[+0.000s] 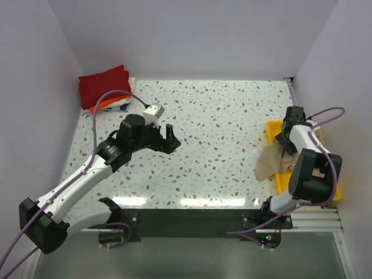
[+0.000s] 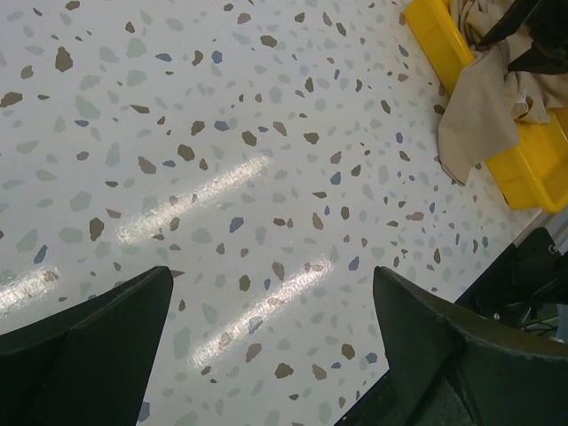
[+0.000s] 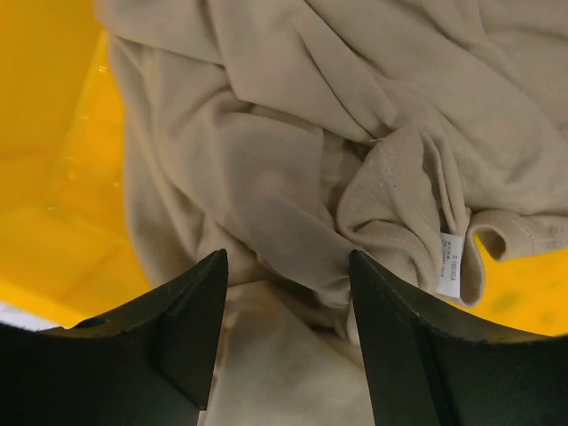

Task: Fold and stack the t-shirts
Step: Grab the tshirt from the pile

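Observation:
The tan t-shirt lies crumpled in the yellow tray at the right and spills over the tray's left rim onto the table. My right gripper hangs over it with jaws open. In the right wrist view the gripper is just above the shirt's folds, and a white label shows. My left gripper is open and empty above the bare table middle. The folded dark red shirt lies at the far left corner on orange and white ones.
The tray and the hanging shirt show at the upper right of the left wrist view. White walls close the table on the left, back and right. A black rail with the arm bases runs along the near edge.

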Controlling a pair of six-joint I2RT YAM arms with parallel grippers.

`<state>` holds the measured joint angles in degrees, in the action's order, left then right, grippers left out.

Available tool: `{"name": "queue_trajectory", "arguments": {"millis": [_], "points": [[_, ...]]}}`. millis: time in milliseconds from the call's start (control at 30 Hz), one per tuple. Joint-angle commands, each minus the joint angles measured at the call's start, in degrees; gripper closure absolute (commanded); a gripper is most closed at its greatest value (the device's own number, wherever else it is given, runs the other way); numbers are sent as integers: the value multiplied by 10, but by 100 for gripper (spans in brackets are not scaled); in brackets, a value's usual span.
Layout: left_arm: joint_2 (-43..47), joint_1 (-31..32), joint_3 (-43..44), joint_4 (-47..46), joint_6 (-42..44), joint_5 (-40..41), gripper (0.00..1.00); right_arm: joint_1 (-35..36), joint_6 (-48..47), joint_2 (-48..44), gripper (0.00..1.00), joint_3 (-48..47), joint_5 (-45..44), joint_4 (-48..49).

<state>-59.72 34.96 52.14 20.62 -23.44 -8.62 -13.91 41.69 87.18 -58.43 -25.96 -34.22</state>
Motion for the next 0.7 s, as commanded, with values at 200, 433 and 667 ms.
{"name": "queue_trajectory", "arguments": {"millis": [200,433,667], "points": [[-15,1,-1,-20,-11,-5,0,-15,39,46,68,30,1,61],[-13,2,8,-19,-19,3,0,-15,-4,-12,100,-20,-16,6],[-14,2,41,-5,0,19,0,-15,-95,-112,100,-120,55,-41]]}}
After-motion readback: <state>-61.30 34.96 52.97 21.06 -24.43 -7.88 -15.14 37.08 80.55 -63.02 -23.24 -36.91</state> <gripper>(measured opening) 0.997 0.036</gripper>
